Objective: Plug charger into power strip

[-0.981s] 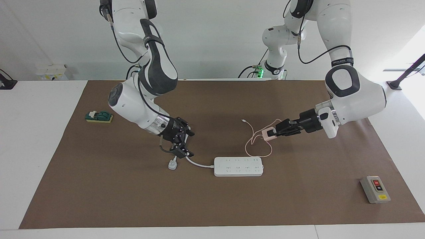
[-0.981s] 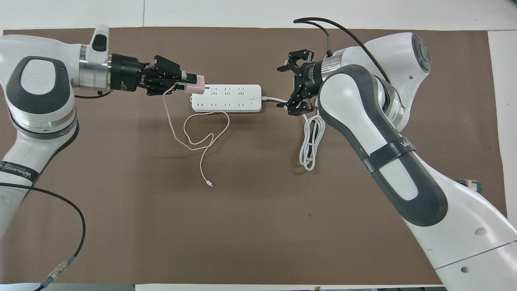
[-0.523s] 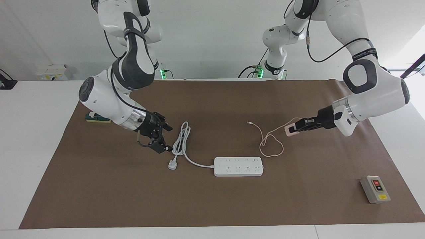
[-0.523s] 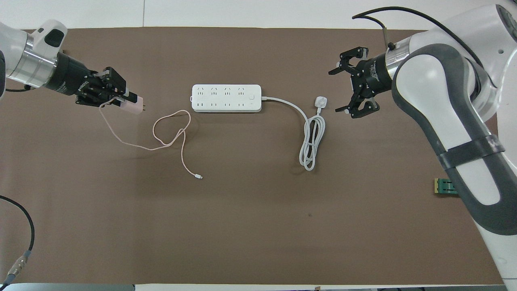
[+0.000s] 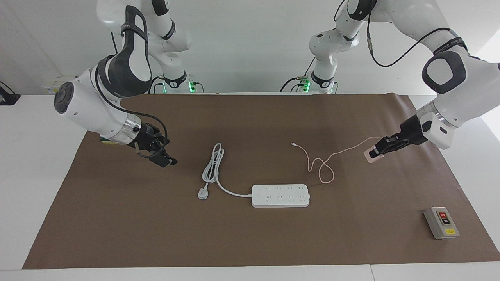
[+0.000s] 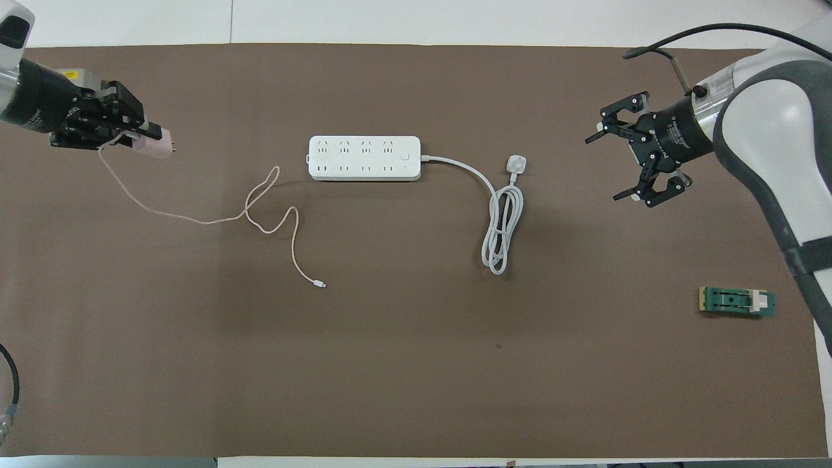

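The white power strip (image 5: 280, 195) (image 6: 364, 158) lies flat mid-table, its thick cord coiled toward the right arm's end and finishing in a white plug (image 5: 202, 193) (image 6: 516, 164). My left gripper (image 5: 378, 151) (image 6: 144, 135) is shut on the pale-pink charger (image 5: 370, 156) (image 6: 160, 145), held above the mat toward the left arm's end, well apart from the strip, prongs pointing toward it. The charger's thin pink cable (image 5: 323, 166) (image 6: 260, 208) trails over the mat to a small connector (image 5: 293, 144) (image 6: 320, 284). My right gripper (image 5: 164, 152) (image 6: 604, 168) hangs open and holds nothing, over the mat toward the right arm's end.
A grey switch box (image 5: 441, 222) with red and black buttons sits toward the left arm's end, farther from the robots than the strip. A small green block (image 6: 736, 301) lies near the right arm's end, mostly hidden by that arm in the facing view. A brown mat (image 5: 250, 242) covers the table.
Both arms have swung outward, away from the strip. The left carried the charger toward its own end, stretching the pink cable. The right left the white cord and plug.
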`<control>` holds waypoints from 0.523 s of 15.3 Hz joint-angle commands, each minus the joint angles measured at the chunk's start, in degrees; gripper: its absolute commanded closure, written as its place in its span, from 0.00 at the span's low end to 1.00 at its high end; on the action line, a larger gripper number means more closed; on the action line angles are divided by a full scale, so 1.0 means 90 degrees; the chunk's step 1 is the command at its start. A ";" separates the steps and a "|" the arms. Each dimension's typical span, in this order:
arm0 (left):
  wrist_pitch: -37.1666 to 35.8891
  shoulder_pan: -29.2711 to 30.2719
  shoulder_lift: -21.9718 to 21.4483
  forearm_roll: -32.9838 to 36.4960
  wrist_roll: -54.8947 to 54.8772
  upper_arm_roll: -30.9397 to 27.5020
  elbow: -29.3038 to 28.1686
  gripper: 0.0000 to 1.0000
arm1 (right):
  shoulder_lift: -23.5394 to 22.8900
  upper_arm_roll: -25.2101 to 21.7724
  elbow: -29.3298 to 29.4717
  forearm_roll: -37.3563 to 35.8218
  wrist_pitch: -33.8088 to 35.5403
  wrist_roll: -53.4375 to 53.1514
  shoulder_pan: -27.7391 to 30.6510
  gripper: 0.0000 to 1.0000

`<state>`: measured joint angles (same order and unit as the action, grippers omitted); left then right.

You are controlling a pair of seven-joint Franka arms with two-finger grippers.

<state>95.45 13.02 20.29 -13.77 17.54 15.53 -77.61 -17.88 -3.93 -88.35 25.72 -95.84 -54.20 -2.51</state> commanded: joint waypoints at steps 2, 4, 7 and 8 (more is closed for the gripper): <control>-0.0195 -0.0148 -0.0242 0.0407 0.1204 0.0003 -0.0058 1.00 | 0.0326 0.0046 -0.0124 -0.0736 0.0413 0.1438 0.0181 0.00; -0.0321 -0.0168 -0.0252 0.0446 0.1457 -0.0026 -0.0087 1.00 | 0.0404 -0.0032 -0.0124 -0.0924 0.0637 0.2190 0.0162 0.00; -0.0489 -0.0275 -0.0242 0.1129 0.2561 0.0032 -0.0058 1.00 | 0.0628 -0.0120 -0.0212 -0.1372 0.0726 0.3565 0.0172 0.00; -0.0430 -0.0382 -0.0223 0.1168 0.2736 0.0032 -0.0049 1.00 | 0.0745 -0.0120 -0.0270 -0.1557 0.0717 0.4102 0.0181 0.00</control>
<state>92.14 11.19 19.33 -5.63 37.58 16.10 -77.62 -14.06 -4.89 -88.47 14.90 -89.54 -26.12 -1.14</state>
